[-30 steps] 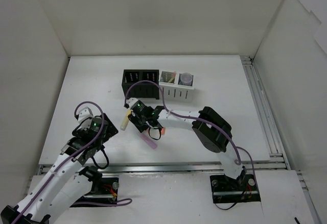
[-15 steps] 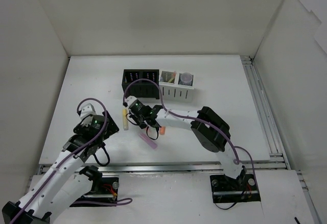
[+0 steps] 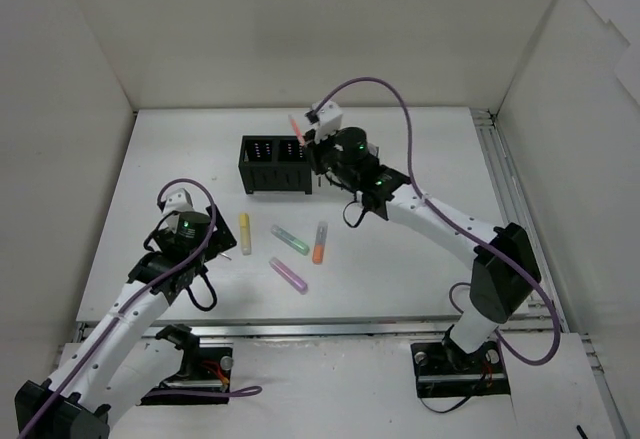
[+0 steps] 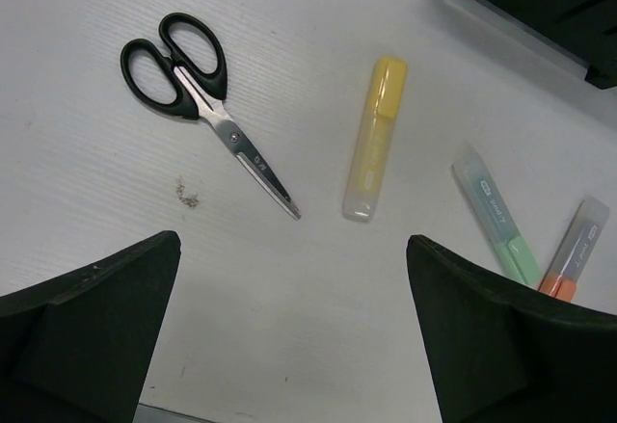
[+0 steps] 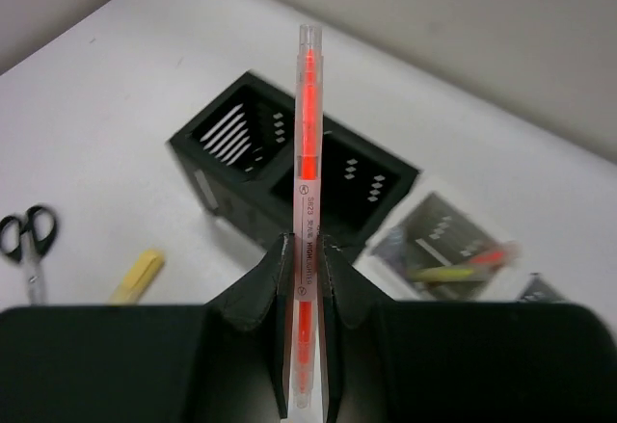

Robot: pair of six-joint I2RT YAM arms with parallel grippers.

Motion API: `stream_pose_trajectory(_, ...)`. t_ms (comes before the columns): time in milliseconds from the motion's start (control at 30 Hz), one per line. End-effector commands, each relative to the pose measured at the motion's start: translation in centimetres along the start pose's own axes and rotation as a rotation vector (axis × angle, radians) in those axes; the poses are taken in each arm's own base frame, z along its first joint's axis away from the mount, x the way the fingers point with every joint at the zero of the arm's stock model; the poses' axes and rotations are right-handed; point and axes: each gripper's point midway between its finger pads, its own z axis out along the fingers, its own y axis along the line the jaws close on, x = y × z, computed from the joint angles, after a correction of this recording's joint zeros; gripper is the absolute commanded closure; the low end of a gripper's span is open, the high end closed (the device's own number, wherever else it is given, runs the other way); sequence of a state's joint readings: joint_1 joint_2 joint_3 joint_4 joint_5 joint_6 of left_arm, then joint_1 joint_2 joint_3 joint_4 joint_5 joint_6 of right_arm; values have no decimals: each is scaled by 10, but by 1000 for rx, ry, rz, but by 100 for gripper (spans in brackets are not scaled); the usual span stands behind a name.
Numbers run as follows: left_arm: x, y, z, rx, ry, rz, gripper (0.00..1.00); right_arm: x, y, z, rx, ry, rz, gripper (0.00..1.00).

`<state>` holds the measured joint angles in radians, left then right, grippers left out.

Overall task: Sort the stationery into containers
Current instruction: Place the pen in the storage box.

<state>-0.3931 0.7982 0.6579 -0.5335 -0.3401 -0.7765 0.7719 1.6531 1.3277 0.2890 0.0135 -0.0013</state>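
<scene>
On the bench [image 3: 430, 259] the black organiser [image 3: 275, 164] stands open-topped. The white organiser [image 5: 445, 242] beside it is blurred, and mostly hidden behind the right arm from above. The left end effector [image 4: 289, 250] gapes wide, empty, over the scissors. The right end effector [image 5: 304, 250] pinches the thin red pen [image 5: 307, 144] below its middle, aloft near the black organiser. The pen looks light, stiff and probably slick, so liable to swivel.
</scene>
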Motion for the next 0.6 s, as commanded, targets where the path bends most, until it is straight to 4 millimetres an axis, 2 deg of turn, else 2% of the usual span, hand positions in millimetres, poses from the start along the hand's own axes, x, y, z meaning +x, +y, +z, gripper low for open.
stream_pose_trajectory(0,-30,-21,0,68,-57,-23,0,-49,-34,-1,-28,-245,-20,100)
stream_pose_trajectory(33,-28,-24,3,72,-49,-21,0,-66,-47,-2,-11,-333,-11,100)
stream_pose_trajectory(67,-30,-24,5,71,-50,-22,0,-70,-62,-1,9,-357,-18,100)
stream_pose_trajectory(100,-29,-25,8,81,-42,-21,0,-73,-65,2,-3,-372,-22,100)
stream_pose_trajectory(167,-30,-30,15,93,-36,-21,0,-75,-85,10,21,-413,-27,100)
stream_pose_trajectory(200,-29,-34,16,109,-30,-15,0,-76,-86,13,6,-425,-33,100)
stream_pose_trajectory(233,-34,-36,19,111,-38,-24,0,-73,-91,20,9,-443,-37,100)
stream_pose_trajectory(367,-33,-43,33,105,-3,-1,0,-61,-110,33,-3,-458,-35,100)
stream_pose_trajectory(567,-33,-56,51,119,30,25,0,-28,-116,53,-24,-443,-20,100)
